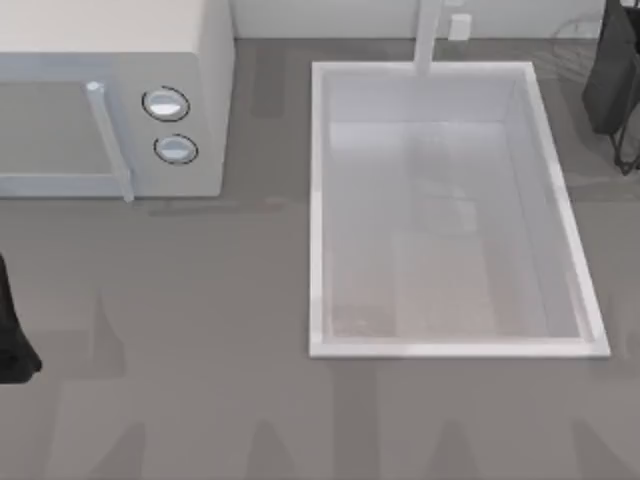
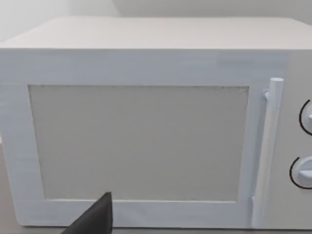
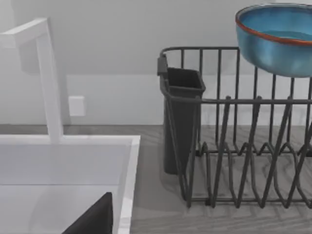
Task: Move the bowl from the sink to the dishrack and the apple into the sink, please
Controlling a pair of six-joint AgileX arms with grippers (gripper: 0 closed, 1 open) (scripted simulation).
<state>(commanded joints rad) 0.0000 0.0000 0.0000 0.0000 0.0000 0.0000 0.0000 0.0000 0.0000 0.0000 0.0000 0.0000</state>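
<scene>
Bowl (image 3: 275, 41) up at dishrack (image 3: 234, 146) top rail, toward 1 o'clock from sink (image 1: 318, 220), basin likely left free for apple; left claw (image 2: 95, 219) parked at 8 o'clock facing microwave (image 2: 146, 141), right claw (image 3: 97, 217) right of sink facing dishrack, grips impossible to tell.

Glossy glazed bowl (image 3: 275, 41), dark matt wire dishrack (image 3: 234, 146), smooth, perhaps plastic, white sink (image 1: 320, 200).
</scene>
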